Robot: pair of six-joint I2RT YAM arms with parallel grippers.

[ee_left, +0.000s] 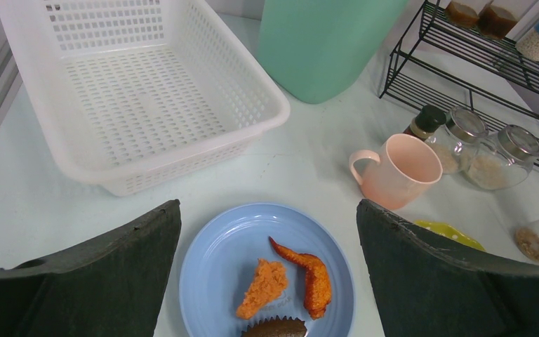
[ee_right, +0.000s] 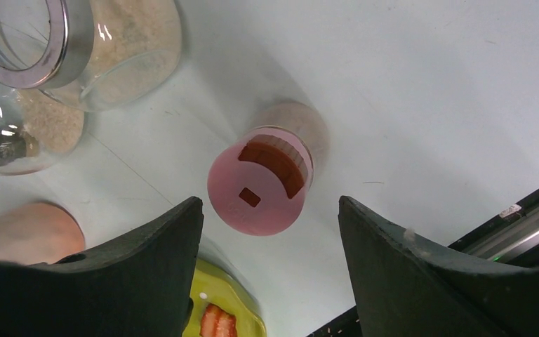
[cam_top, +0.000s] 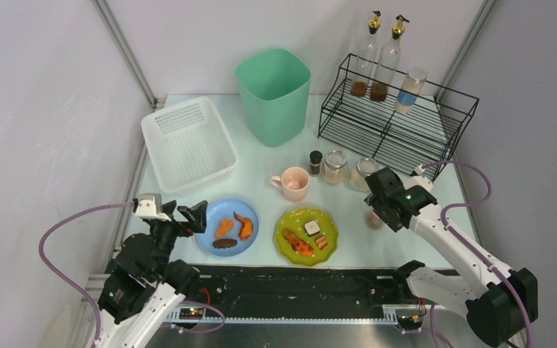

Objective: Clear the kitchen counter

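The kitchen counter (cam_top: 255,171) holds a blue plate (cam_top: 210,239) with three food pieces and a green plate (cam_top: 290,217) with more food. Behind them stand a pink mug (cam_top: 292,183), a small dark-capped bottle (cam_top: 315,162) and two glass jars (cam_top: 334,166). My left gripper (cam_top: 192,214) hovers open at the blue plate's (ee_left: 217,260) left edge, holding nothing. My right gripper (cam_top: 375,210) hangs open above a small pink-lidded shaker (ee_right: 260,182), which stands upright on the counter just beyond the fingertips (ee_right: 182,225), apart from them.
A white perforated basket (cam_top: 188,145) sits at the back left, beside a tall green bin (cam_top: 274,94). A black wire rack (cam_top: 395,119) at the back right carries two bottles and a shaker. A black rail (cam_top: 297,279) runs along the front edge.
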